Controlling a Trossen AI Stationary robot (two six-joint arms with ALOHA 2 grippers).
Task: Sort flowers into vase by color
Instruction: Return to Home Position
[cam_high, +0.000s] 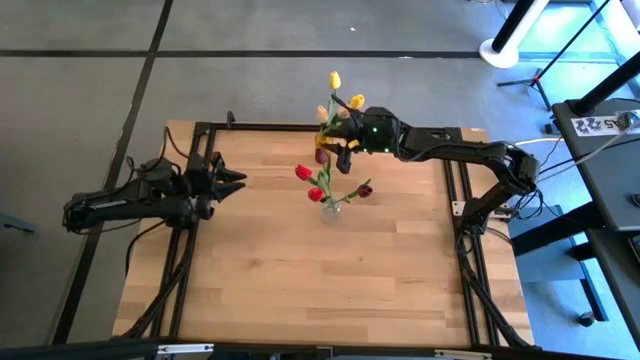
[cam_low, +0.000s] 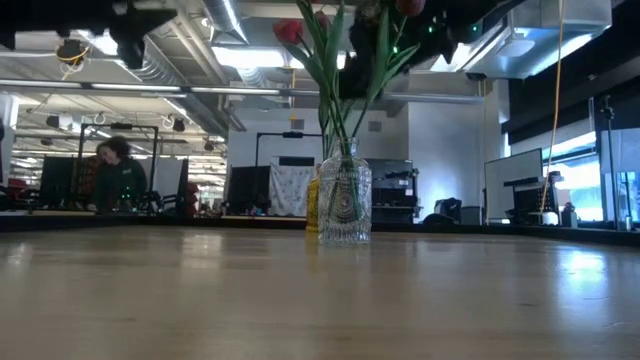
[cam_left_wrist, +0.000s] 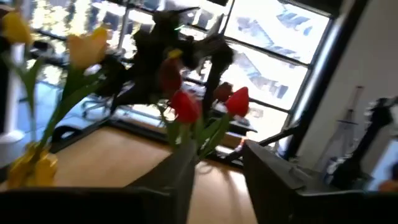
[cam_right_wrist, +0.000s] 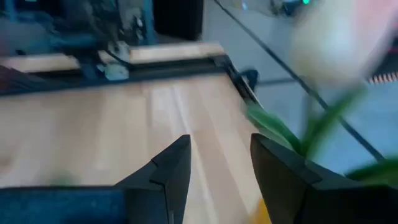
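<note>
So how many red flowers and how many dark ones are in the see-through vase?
Red tulips: 2
Dark maroon tulips: 2
Total in the clear vase: 4

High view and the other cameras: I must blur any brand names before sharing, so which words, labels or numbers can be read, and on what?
No text can be read in any view.
On the white card lying on the dark desk right of the table: dark marks, too small to read.
On the clear vase and the yellow vase: no label shows.
</note>
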